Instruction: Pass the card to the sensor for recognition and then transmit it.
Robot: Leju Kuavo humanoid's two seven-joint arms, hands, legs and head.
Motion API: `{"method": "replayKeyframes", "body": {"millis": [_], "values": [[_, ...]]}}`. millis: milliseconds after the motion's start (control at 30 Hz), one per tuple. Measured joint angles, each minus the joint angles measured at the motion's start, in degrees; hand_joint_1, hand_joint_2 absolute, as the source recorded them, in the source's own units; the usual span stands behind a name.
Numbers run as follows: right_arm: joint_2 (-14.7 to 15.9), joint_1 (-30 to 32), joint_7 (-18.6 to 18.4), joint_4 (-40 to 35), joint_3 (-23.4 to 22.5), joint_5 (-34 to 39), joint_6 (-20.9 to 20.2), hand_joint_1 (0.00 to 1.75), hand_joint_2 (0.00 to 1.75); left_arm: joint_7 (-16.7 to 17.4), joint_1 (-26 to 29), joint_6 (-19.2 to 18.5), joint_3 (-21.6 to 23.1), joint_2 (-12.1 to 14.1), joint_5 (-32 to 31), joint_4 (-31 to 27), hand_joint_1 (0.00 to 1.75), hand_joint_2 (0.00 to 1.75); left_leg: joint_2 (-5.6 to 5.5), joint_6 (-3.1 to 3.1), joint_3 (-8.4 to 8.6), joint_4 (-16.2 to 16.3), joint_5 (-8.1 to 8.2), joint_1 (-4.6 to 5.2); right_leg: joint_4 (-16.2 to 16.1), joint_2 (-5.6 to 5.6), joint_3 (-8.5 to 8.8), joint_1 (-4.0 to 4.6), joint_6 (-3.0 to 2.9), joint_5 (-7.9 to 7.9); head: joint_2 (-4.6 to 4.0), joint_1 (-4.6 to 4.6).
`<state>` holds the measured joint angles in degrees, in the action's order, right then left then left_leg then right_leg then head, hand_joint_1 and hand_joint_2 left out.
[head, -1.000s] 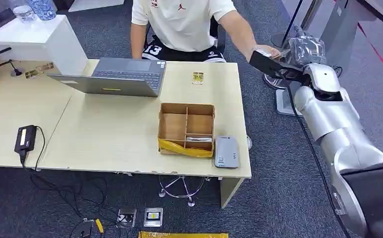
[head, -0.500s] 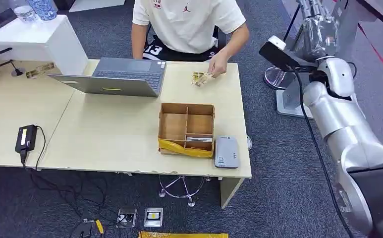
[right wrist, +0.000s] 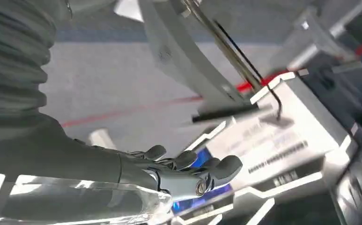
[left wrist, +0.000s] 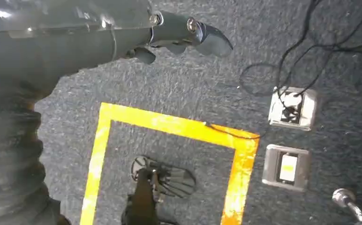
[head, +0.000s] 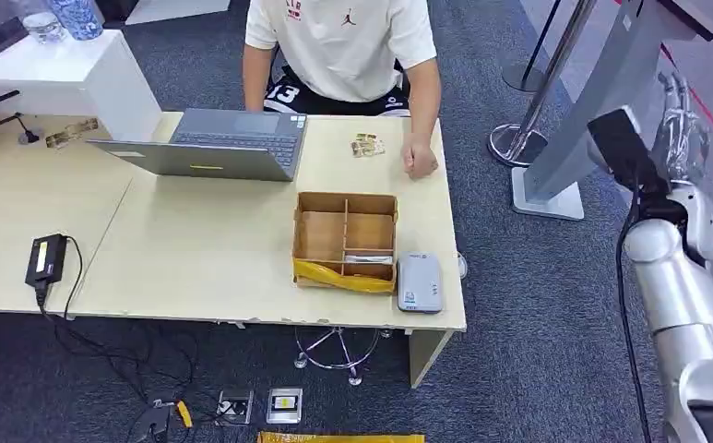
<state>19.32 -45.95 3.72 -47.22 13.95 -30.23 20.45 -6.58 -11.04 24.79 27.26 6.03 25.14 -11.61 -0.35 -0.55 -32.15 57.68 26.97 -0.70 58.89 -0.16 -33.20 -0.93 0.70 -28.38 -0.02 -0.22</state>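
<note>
A small patterned card (head: 367, 145) lies on the far side of the table (head: 205, 268), in front of the seated person (head: 343, 46). The person's hand (head: 419, 162) rests on the table just right of the card. The grey sensor (head: 421, 282) sits at the table's near right corner, beside a cardboard box (head: 346, 238). My right hand (head: 681, 118) is raised well to the right of the table, over the carpet. In the right wrist view the right hand (right wrist: 188, 172) holds nothing, its fingers loosely stretched out. My left hand (left wrist: 181, 33) hangs empty above the floor.
An open laptop (head: 214, 143) stands at the table's far middle, with a black power adapter (head: 46, 257) and its cable at the near left. A grey slanted stand (head: 564, 148) and a stanchion base (head: 514, 143) stand between the table and my right arm.
The person took the card from my right hand, laid it on the table and now rests a hand beside it. My right arm swung right, away from the table.
</note>
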Motion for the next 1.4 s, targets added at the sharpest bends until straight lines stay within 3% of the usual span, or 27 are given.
{"method": "replayKeyframes", "body": {"millis": [133, 267, 500, 733, 1033, 1167, 1400], "values": [[-0.2, 6.5, -4.3, -8.8, 0.0, -2.6, -8.2, 0.00, 1.75, -0.4, -0.4, -0.2, 0.0, 0.1, 0.1, 0.0, 0.00, 1.75, -0.04, -0.02, -0.04, 0.0, -0.01, -0.11, 0.0, -0.04, 0.03, 0.11, -0.01, 0.00, 0.00, -0.02], [-3.6, 12.0, -6.0, -18.3, 1.1, -5.5, -16.4, 0.00, 1.75, -0.7, -0.6, -0.8, 0.0, 0.1, 0.0, -0.1, 0.00, 1.75, -0.05, -0.05, -0.04, -0.1, -0.03, -0.13, 0.1, -0.02, 0.00, 0.14, -0.04, -0.02, 0.02, -0.04], [-11.0, 16.4, -4.1, -26.8, 8.5, -9.9, -21.9, 0.00, 1.75, -0.5, -1.3, -0.9, 0.0, 0.0, -1.1, -0.8, 0.00, 1.75, -0.04, -0.08, -0.05, -0.1, -0.05, -0.15, 0.1, -0.01, -0.04, 0.18, -0.06, -0.04, 0.00, -0.04], [-16.2, 16.8, 1.3, -27.2, 15.8, -14.1, -22.5, 0.00, 1.75, 1.0, -2.0, -0.6, 0.1, -0.3, -2.6, -0.8, 0.00, 1.75, -0.05, -0.09, -0.06, -0.1, -0.07, -0.12, 0.1, 0.01, -0.04, 0.14, -0.06, -0.04, 0.00, 0.00], [-19.8, 16.8, 1.8, -25.3, 21.5, -16.6, -24.0, 0.00, 1.75, 1.3, -2.2, -0.1, 0.2, -0.4, -2.8, -0.8, 0.00, 1.75, -0.04, -0.10, -0.08, -0.1, -0.06, -0.12, 0.1, 0.01, -0.08, 0.15, -0.07, -0.04, 0.00, 0.00], [-21.1, 16.0, 0.8, -21.4, 23.7, -19.6, -19.1, 0.00, 1.75, 1.8, -2.3, 0.0, 0.2, -0.4, -3.0, -0.8, 0.00, 1.75, -0.04, -0.10, -0.10, -0.1, -0.06, -0.12, 0.1, 0.02, -0.09, 0.15, -0.07, -0.04, 0.00, -0.02], [-24.1, 12.8, -0.4, -7.5, 26.7, -23.2, -10.7, 0.00, 1.75, 2.4, -2.5, 0.4, 0.1, -0.4, -2.8, -0.8, 0.00, 1.75, -0.05, -0.10, -0.10, -0.1, -0.06, -0.12, 0.1, 0.01, -0.11, 0.14, -0.07, -0.04, 0.00, -0.02]]}}
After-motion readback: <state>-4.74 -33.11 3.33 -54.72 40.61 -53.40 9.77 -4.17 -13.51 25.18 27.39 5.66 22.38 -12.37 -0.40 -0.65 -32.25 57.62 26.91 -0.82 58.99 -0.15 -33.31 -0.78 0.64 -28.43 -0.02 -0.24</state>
